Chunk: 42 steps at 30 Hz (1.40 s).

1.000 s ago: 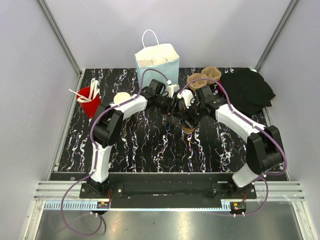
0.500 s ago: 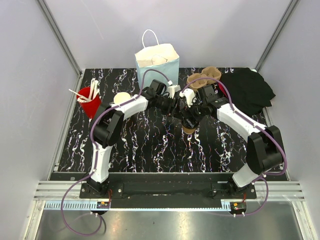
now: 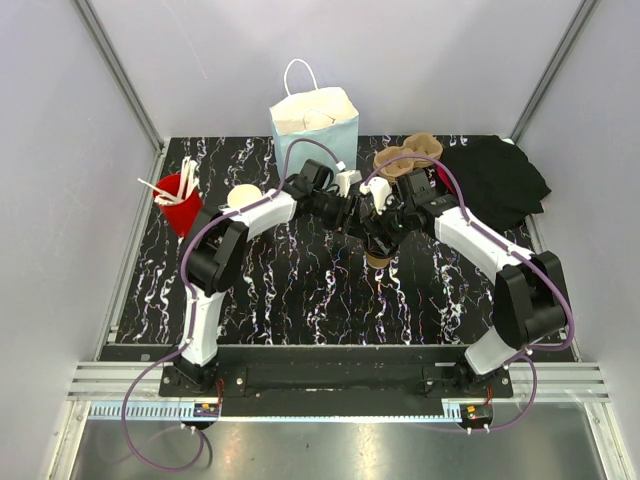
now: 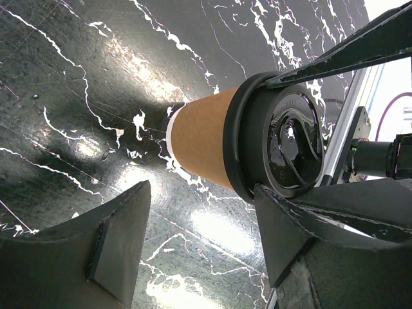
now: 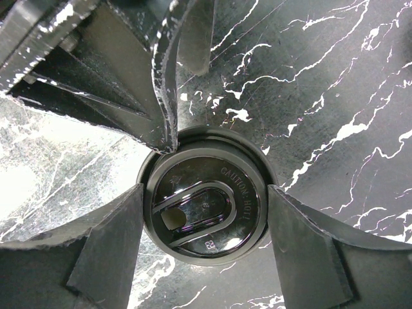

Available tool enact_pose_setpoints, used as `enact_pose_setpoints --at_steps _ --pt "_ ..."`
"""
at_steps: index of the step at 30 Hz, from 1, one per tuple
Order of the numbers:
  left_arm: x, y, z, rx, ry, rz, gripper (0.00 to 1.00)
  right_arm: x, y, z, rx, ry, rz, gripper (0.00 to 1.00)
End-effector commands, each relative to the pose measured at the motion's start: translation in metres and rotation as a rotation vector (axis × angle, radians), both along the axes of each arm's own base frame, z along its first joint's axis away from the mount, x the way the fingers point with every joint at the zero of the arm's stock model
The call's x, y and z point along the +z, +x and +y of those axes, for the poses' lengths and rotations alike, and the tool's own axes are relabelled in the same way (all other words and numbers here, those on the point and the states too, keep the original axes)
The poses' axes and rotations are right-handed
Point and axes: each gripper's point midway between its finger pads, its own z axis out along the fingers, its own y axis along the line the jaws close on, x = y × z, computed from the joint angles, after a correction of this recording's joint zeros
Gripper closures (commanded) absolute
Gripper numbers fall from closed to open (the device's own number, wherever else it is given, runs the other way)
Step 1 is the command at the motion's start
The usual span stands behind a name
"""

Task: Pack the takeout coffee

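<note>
The tan paper cup (image 4: 199,145) stands on the black marble table with its black lid (image 4: 283,148) on top. In the top view only its tan lower part (image 3: 377,259) shows under both grippers. My right gripper (image 5: 206,215) is above it, its two fingers against opposite sides of the lid (image 5: 206,199), shut on it. My left gripper (image 4: 203,193) is open beside the cup; one fingertip (image 5: 168,138) touches the lid's rim, and the other finger (image 4: 119,241) is low near the table. In the top view the left gripper (image 3: 355,222) and right gripper (image 3: 386,232) meet mid-table.
A pale blue paper bag (image 3: 313,122) stands open at the back. A brown pulp cup carrier (image 3: 405,160) and a black cloth (image 3: 495,180) lie back right. A red cup with straws (image 3: 178,200) and a pale-mouthed cup stack (image 3: 243,197) are at the left.
The right wrist has shifted slightly over the cup. Both grippers stay at the cup, which has not moved.
</note>
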Motion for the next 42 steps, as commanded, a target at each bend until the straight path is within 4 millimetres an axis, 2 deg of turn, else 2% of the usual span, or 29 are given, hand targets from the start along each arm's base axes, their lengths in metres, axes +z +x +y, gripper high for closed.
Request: enact_pose_setpoints --at_steps 1,10,19,26,31,34,38,42 --pt "-0.004 -0.002 -0.003 -0.006 0.04 -0.055 0.32 -0.024 -0.021 -0.007 0.016 -0.036 0.085 0.22" --pt "-0.025 -0.009 -0.002 -0.011 0.088 -0.032 0.33 -0.049 -0.032 -0.014 0.018 -0.091 0.13 0.2" --pt "-0.046 -0.02 0.001 -0.03 0.14 -0.015 0.34 -0.063 -0.034 -0.019 0.017 -0.151 0.135 0.21" --pt "-0.071 -0.03 0.003 -0.057 0.226 -0.011 0.36 -0.063 -0.035 -0.019 0.019 -0.157 0.134 0.2" --pt "-0.078 -0.036 0.002 -0.08 0.259 -0.005 0.37 -0.065 -0.036 -0.02 0.018 -0.161 0.138 0.21" --pt "-0.065 -0.032 -0.002 -0.081 0.228 -0.021 0.37 -0.063 -0.035 -0.02 0.018 -0.159 0.13 0.2" --pt "-0.015 -0.009 -0.005 -0.051 0.129 -0.084 0.32 -0.054 -0.033 -0.019 0.022 -0.152 0.108 0.2" --pt "0.024 0.004 0.0 -0.034 0.064 -0.135 0.28 -0.05 -0.031 -0.018 0.022 -0.148 0.096 0.2"
